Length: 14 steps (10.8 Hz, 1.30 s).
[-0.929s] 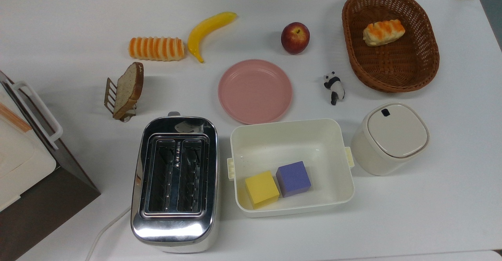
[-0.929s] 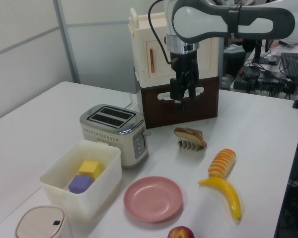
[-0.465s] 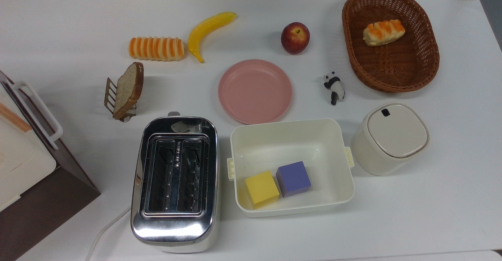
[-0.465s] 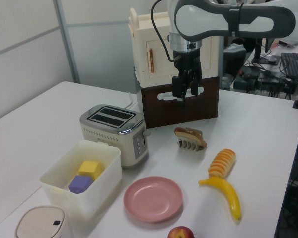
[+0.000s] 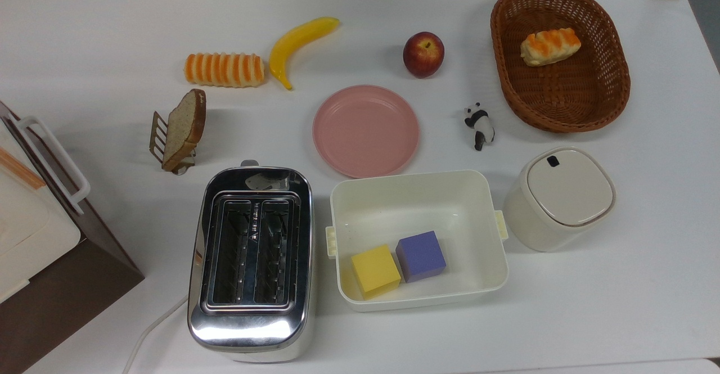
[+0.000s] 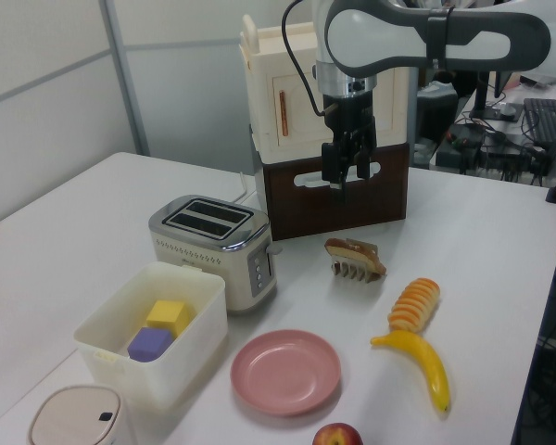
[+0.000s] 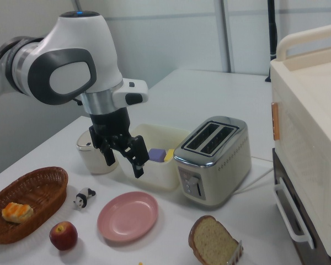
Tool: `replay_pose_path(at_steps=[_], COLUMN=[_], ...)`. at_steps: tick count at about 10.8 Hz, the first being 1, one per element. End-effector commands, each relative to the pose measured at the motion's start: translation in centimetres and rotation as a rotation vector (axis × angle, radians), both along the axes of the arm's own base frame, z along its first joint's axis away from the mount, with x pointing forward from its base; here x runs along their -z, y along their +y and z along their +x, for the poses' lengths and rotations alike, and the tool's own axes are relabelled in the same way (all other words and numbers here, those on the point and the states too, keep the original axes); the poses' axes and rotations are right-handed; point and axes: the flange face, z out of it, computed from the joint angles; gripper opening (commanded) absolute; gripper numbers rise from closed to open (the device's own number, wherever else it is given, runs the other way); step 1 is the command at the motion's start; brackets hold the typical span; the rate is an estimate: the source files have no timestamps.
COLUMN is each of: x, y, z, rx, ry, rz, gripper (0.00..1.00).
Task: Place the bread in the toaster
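Hovering: my gripper (image 6: 347,180) hangs above the table (image 5: 101,48), fingers fully parted with nothing between them; in the right view (image 7: 123,158) it points down, tilted.
Bread: I see the slice (image 5: 184,129) leaning upright in the rack (image 5: 160,135), crust up; in the left view (image 6: 354,250) it sits below my gripper, well apart from it.
Toaster: chrome (image 5: 251,262), both slots bare, just below the rack in the top view; in the right view (image 7: 213,157) it stands behind the slice (image 7: 212,242).
Bin: white (image 5: 417,194), touching close to the toaster on the top view's right, holding a yellow cube (image 5: 375,270) and a purple cube (image 5: 421,256).
Plate: pink (image 5: 365,130), bare, between bin and apple (image 5: 423,54).
Roll: striped (image 5: 224,70), beside the banana (image 5: 297,43), above the rack in the top view.
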Motion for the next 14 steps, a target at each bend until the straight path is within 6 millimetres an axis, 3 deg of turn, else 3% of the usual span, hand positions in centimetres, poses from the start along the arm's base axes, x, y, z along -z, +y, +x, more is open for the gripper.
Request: replay_pose_path(at_steps=[1,14], x=[-0.1,1.3], y=[0.0,0.6], z=[-0.1,0.5], rx=[0.005,-0.037], ry=[-0.020,0.009], rz=[-0.024,-0.048], gripper=[1.00,1.00])
